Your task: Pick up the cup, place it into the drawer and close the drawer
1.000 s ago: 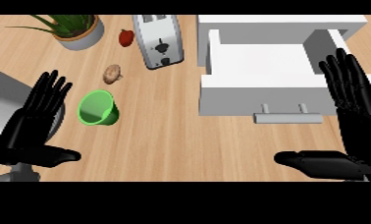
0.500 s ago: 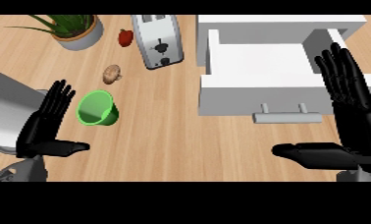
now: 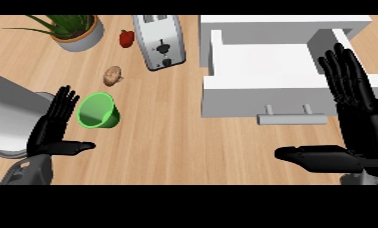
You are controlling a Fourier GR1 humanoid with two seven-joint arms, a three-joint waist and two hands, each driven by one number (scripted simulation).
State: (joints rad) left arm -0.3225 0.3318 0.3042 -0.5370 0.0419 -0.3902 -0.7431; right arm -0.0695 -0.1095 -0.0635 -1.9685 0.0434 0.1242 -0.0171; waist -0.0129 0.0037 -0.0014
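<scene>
While the white open drawer [image 3: 273,79] sits far right, the small green plastic cup [image 3: 99,110] stands just beside the left hand [image 3: 52,129]; both it and the right hand [image 3: 353,117] are spread flat, holding nothing.

The right hand [image 3: 353,122] runs off the view's right edge, and its fingers [image 3: 341,74] cover part of the open drawer [image 3: 258,67] (its right wall). Beyond the left hand's fingers [image 3: 59,107], a potted plant [image 3: 70,29] is clipped at the top, and a small brownish lump [image 3: 113,75] is too small to identify.
</scene>
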